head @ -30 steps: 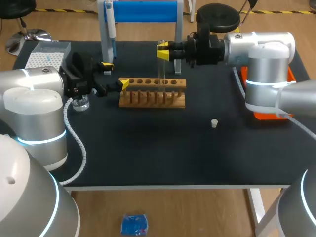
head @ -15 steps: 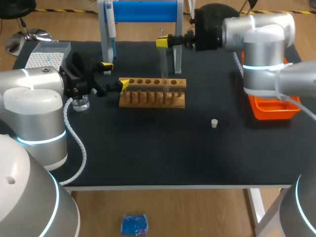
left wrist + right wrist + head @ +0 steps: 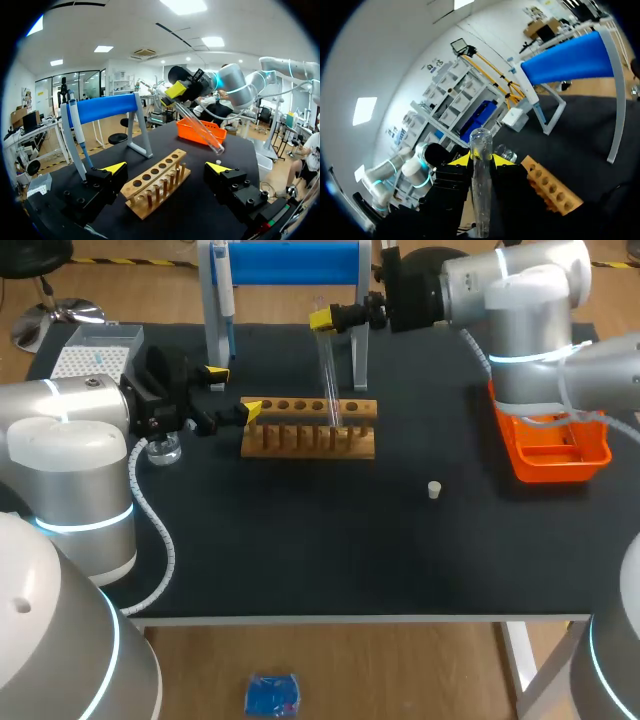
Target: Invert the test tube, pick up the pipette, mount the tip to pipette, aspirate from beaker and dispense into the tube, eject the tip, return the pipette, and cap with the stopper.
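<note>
Black desk [image 3: 300,550], wooden rack [image 3: 308,428] set toward the far edge, and we have movement! The right jaws are clamped on the test tube [image 3: 328,375] near its top. A second ago it hung plumb above the rack; now it leans over, its lower end free in the air by the rack (the left wrist view [image 3: 200,127] shows daylight under it). The right arm [image 3: 520,300] has swung back toward the far edge, uncovering the orange tray [image 3: 550,455] at the right edge.

So the inversion looks under way but nowhere near done: the tube is only part-tilted and needs a full turn.

The left jaws have not budged. They stand wide apart at the rack's left end, gripping nothing. The pipette [image 3: 222,290] hangs on its blue stand [image 3: 290,262] at the far edge. The stopper [image 3: 434,490] lies right of the middle, and the beaker [image 3: 163,450] sits near the left edge, untouched.
</note>
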`<act>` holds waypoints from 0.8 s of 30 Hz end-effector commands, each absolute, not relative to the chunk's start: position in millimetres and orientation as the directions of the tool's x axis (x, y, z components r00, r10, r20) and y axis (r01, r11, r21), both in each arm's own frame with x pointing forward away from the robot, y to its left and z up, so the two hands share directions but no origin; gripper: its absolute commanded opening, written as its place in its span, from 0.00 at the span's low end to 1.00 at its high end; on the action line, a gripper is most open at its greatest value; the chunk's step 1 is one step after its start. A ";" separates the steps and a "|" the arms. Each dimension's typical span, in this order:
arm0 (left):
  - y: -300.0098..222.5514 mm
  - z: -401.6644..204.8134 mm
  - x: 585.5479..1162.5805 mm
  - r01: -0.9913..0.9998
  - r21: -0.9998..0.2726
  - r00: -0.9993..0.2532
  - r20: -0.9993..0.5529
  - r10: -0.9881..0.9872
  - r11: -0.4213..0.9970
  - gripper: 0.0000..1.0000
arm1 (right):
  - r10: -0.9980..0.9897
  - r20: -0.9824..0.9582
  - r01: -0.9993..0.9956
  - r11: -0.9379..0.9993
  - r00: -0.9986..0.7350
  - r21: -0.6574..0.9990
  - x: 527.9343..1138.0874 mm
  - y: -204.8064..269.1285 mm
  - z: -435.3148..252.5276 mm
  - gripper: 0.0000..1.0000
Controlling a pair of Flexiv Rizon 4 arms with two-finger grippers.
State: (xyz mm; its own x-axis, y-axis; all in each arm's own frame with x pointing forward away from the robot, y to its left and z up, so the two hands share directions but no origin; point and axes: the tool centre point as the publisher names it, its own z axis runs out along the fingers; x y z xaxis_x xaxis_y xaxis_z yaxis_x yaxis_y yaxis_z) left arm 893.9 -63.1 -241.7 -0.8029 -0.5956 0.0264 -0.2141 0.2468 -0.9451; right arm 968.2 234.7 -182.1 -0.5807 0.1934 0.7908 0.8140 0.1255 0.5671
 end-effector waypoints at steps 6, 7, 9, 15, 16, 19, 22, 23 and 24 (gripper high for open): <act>-63.9 -243.5 892.7 -0.209 -0.947 -0.800 0.024 -0.599 0.242 1.00 | 0.293 0.953 0.995 0.088 -0.072 0.048 968.4 234.1 -178.1 0.00; -63.9 -243.5 892.7 -0.209 -0.947 -0.800 0.024 -0.599 0.242 1.00 | 0.293 0.953 0.995 0.088 -0.072 0.048 968.4 234.1 -178.1 0.00; -63.9 -243.5 892.7 -0.209 -0.947 -0.800 0.024 -0.599 0.242 1.00 | 0.238 0.971 0.994 0.108 -0.025 -0.001 965.1 232.8 -182.6 0.00; -63.9 -243.5 892.7 -0.209 -0.947 -0.800 0.024 -0.599 0.242 1.00 | 0.056 0.993 0.980 0.162 0.108 -0.116 958.8 222.2 -182.5 0.00; -63.9 -243.5 892.7 -0.209 -0.947 -0.800 0.024 -0.599 0.242 1.00 | 0.047 0.994 0.983 0.149 0.100 -0.106 957.6 220.4 -181.6 0.00; -63.9 -243.5 892.7 -0.209 -0.947 -0.800 0.024 -0.599 0.242 1.00 | -0.004 0.996 0.984 0.152 0.093 -0.091 953.5 215.3 -179.3 0.00; -63.9 -243.5 892.7 -0.209 -0.947 -0.800 0.024 -0.599 0.242 1.00 | -0.026 0.998 0.988 0.144 0.066 -0.061 947.5 212.9 -179.4 0.00; -63.9 -243.5 892.7 -0.209 -0.947 -0.800 0.024 -0.599 0.242 1.00 | -0.029 0.998 0.989 0.140 0.061 -0.056 946.6 212.7 -179.7 0.00; -63.9 -243.5 892.7 -0.209 -0.947 -0.800 0.024 -0.599 0.242 1.00 | -0.033 0.998 0.990 0.134 0.048 -0.043 944.3 212.1 -180.7 0.00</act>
